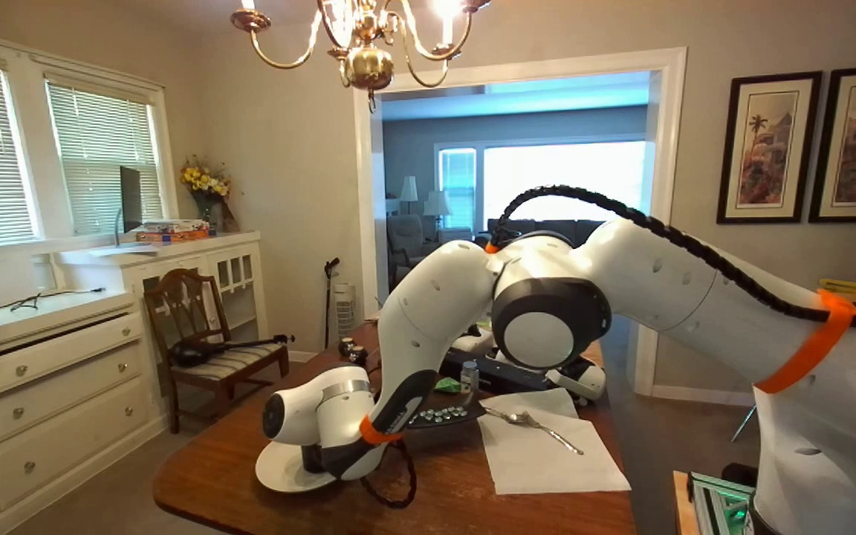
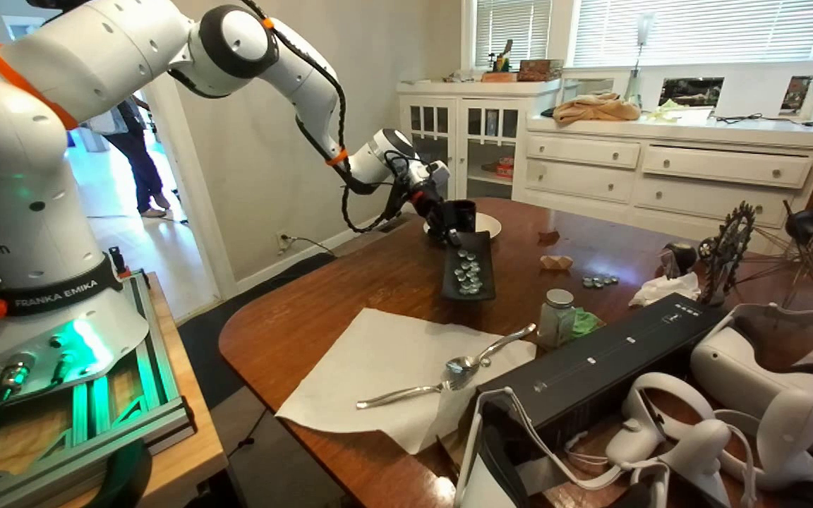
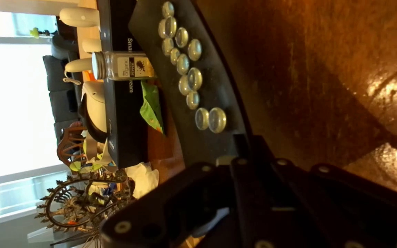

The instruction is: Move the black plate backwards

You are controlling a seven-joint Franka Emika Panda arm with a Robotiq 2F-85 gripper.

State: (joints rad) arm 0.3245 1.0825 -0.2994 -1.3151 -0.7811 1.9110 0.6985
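Black plate [image 2: 485, 262] is just right of center in an exterior view, carrying glass beads [image 3: 183, 64] (pepper jar [image 3: 128, 66]: upper left, wrist view). Gripper [image 3: 250, 145] is pinched narrow on the plate's edge.

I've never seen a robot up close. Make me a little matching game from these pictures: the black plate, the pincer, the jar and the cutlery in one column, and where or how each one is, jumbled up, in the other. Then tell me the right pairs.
Things
1) Black plate
2) Pincer
3) Jar
4) Cutlery

Where or how
A) Upright beside the black box
B) Lying on the white sheet
C) Carrying clear beads
D) Closed on the black plate's edge

Right pairs: 1-C, 2-D, 3-A, 4-B
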